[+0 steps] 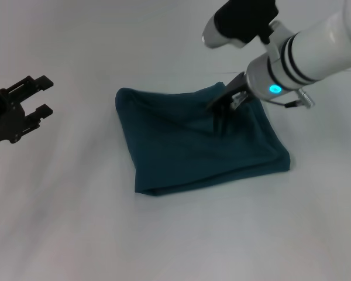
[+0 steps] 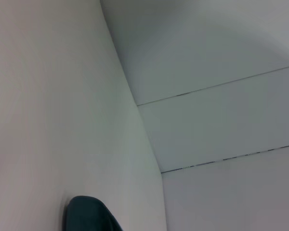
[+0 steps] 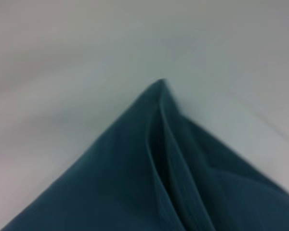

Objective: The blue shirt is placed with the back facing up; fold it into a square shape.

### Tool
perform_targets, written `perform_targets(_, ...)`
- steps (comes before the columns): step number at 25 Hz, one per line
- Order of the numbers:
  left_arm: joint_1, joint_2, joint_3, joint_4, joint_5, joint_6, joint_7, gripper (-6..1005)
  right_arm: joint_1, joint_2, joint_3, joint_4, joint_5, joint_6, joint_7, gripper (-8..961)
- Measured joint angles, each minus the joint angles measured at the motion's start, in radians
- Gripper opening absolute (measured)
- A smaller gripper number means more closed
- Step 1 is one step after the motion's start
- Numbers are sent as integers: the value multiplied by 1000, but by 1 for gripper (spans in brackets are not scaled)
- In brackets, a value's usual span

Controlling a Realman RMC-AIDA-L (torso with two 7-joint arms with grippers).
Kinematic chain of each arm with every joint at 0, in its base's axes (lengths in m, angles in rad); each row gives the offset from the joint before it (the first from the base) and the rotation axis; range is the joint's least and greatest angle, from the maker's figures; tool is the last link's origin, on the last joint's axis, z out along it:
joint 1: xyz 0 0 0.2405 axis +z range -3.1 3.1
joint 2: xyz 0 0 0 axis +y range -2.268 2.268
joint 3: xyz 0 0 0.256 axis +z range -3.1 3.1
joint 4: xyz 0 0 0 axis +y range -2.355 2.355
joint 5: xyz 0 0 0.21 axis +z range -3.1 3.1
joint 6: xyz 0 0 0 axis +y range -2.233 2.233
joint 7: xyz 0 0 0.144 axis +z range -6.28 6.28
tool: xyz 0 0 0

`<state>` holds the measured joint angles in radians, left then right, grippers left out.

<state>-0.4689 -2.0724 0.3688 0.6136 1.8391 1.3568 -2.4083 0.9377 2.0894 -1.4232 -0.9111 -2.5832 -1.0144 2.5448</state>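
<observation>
The blue shirt [image 1: 193,146] lies on the white table [image 1: 76,222] as a compact, roughly square bundle, plain side up, with folded edges along its near side. My right gripper [image 1: 221,114] is raised over the shirt's far right part, where creases run toward it. In the right wrist view a layered corner of the shirt [image 3: 149,183] fills the lower part. My left gripper [image 1: 47,95] hovers open off to the left, well apart from the cloth. A small dark corner of the shirt [image 2: 89,215] shows in the left wrist view.
White tabletop [image 1: 175,246] surrounds the shirt on all sides. The left wrist view looks past the table edge [image 2: 135,106] to a pale wall with seams.
</observation>
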Motion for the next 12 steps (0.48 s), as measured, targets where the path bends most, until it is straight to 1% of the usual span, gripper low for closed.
perform_targets(6, 6, 1, -12, 0, 0, 4, 0, 755, -1, -1, 110, -49, -67, -14, 13, 0)
perform_targets(12, 7, 1, -19, 0, -1, 7, 0, 755, 14, 0, 130, -50, -120, 5, 19, 0)
